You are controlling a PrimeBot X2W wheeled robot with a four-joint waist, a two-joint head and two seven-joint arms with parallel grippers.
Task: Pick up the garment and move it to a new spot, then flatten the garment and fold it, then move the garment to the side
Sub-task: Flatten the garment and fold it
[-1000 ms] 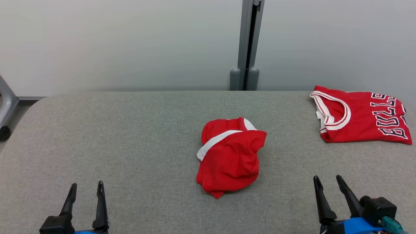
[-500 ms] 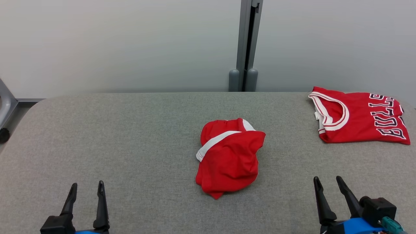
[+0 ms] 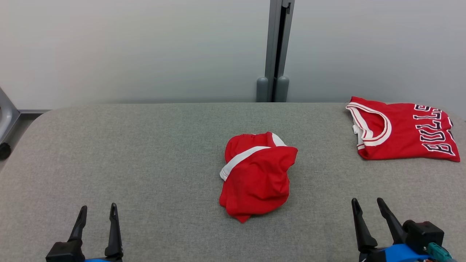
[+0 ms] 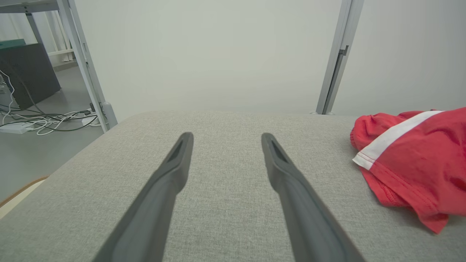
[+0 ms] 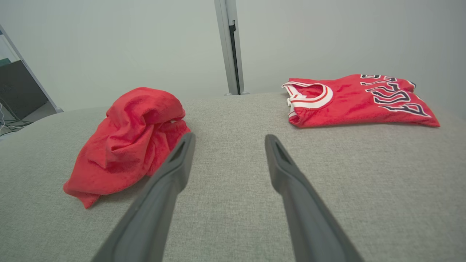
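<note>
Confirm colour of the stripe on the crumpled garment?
White stripe on the red crumpled garment; clearest in left wrist view.

Grey table (image 3: 145,153) bears crumpled garment (image 3: 256,174), folded jersey (image 3: 404,133).

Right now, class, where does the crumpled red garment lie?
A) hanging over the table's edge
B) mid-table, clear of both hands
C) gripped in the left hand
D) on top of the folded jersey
B: the crumpled red garment lies mid-way across the grey table, clear of the open left hand and right hand, apart from the folded Bulls jersey.
</note>
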